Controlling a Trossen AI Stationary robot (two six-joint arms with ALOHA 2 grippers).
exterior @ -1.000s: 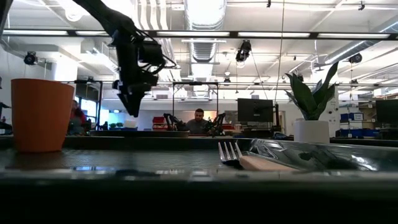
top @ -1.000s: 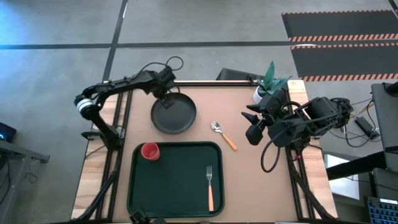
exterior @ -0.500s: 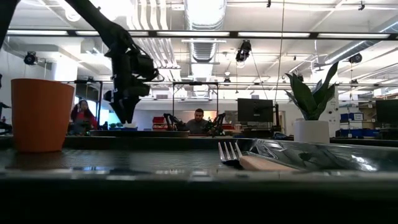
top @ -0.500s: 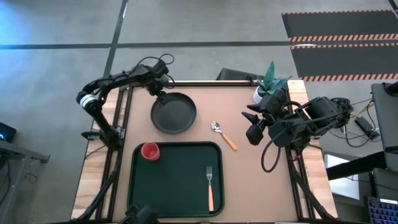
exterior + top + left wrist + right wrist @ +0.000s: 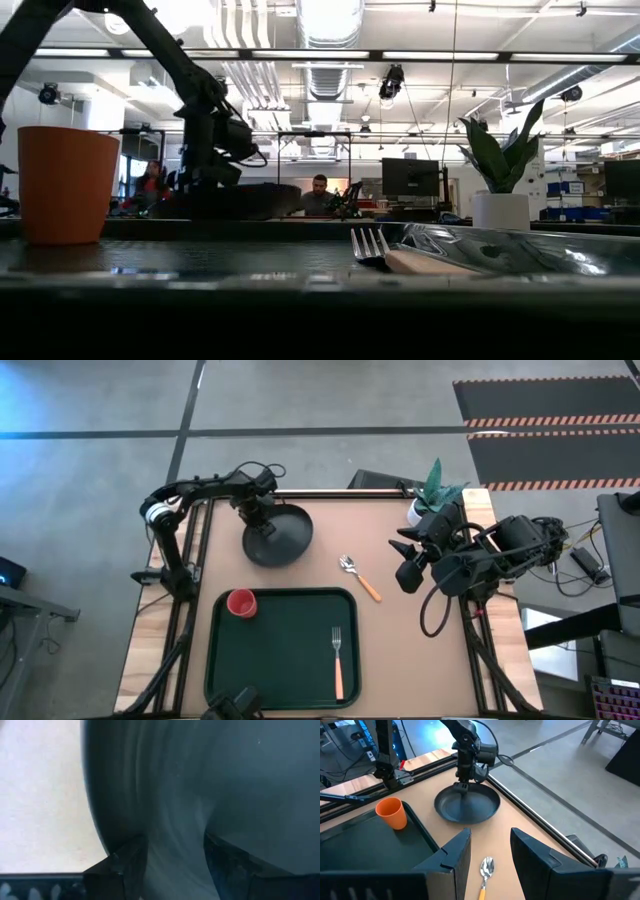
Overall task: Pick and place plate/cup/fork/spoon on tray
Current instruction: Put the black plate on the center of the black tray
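Note:
The dark round plate (image 5: 285,538) is at the table's far left, and also shows in the right wrist view (image 5: 470,806). My left gripper (image 5: 262,520) is open inside its far-left rim. The red cup (image 5: 240,603) stands in the far-left corner of the dark green tray (image 5: 280,680). The fork (image 5: 337,656) lies on the tray's right part. The spoon (image 5: 358,576) lies on the table right of the plate. My right gripper (image 5: 405,565) hangs open and empty over the table's right side. My left gripper is inside the plate's raised rim (image 5: 150,830) on its far-left side. Both fingers are inside the plate. The fingers come from above, pointing down. The plate shows raised in the low view (image 5: 240,200); whether its opposite rim still touches the table I cannot tell.
A white pot with a green plant (image 5: 425,508) stands at the far right, next to my right arm. Bare tabletop lies between the tray and the right edge (image 5: 420,660). People sit in the room beyond the table (image 5: 320,195).
My left gripper has come down inside the plate's far-left rim. The plate has shifted a little toward the far edge. In the low view it now stands higher than before.

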